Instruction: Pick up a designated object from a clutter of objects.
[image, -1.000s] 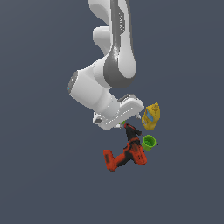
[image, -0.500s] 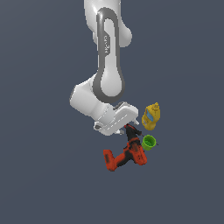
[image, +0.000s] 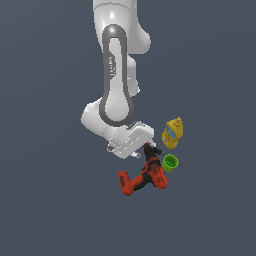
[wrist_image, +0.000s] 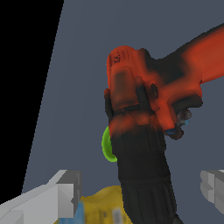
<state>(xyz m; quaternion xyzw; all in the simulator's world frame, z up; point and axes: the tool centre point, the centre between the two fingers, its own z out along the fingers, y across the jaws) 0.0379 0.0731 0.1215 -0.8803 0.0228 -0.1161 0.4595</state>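
Note:
The red-orange power drill (image: 142, 179) lies on the grey floor, the largest item of the clutter. In the wrist view the drill (wrist_image: 144, 87) fills the middle, and its black front part (wrist_image: 142, 170) runs toward the camera between my two fingers. My gripper (image: 145, 146) hangs just above that end of the drill. The gripper (wrist_image: 140, 188) is open. Its grey fingertips (wrist_image: 61, 194) stand wide on either side of the black part, with a gap on both sides.
A bright green cup (image: 170, 162) sits right beside the drill on the exterior view's right, and shows in the wrist view as a green cup (wrist_image: 107, 144) behind the drill. A yellow bottle (image: 173, 133) stands just beyond it; the wrist view catches the yellow bottle (wrist_image: 103, 203) too.
The arm's upper links have straightened up and the hand has come down a little closer to the drill. The drill, cup and bottle have not moved.

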